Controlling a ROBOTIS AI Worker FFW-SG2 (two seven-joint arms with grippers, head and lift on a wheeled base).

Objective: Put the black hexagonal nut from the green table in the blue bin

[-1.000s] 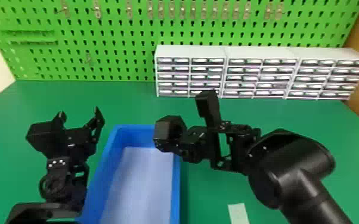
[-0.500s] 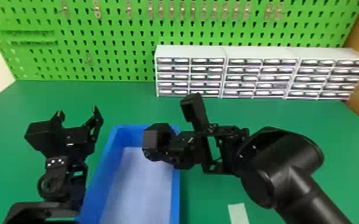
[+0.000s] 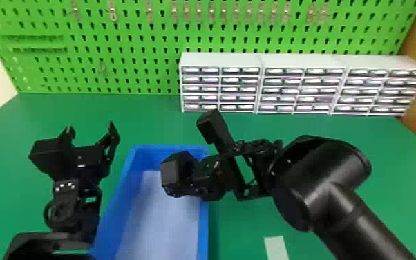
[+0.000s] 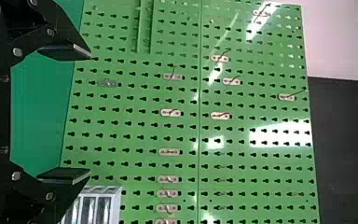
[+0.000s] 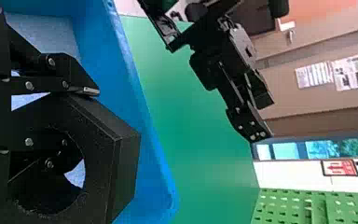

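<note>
Placing time: right pincer (image 5: 77, 123), clamped on the nut (image 5: 101, 156), hangs above the blue bin (image 3: 203, 228); left pincer (image 4: 86, 113) gapes empty. Next, release!

The right gripper (image 3: 194, 174) holds the black nut (image 3: 176, 171) over the blue bin (image 3: 203, 238), the left gripper (image 3: 91, 128) beside the bin, fingers apart.

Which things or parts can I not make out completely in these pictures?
- Black hexagonal nut: partly cut off by right wrist view's bottom edge.
- Right gripper: one jaw's tip, right wrist view, hidden by the nut.
- Blue bin: near end, cut off by head view's bottom edge.
- Drawers: contents, head view, hidden by their fronts.
</note>
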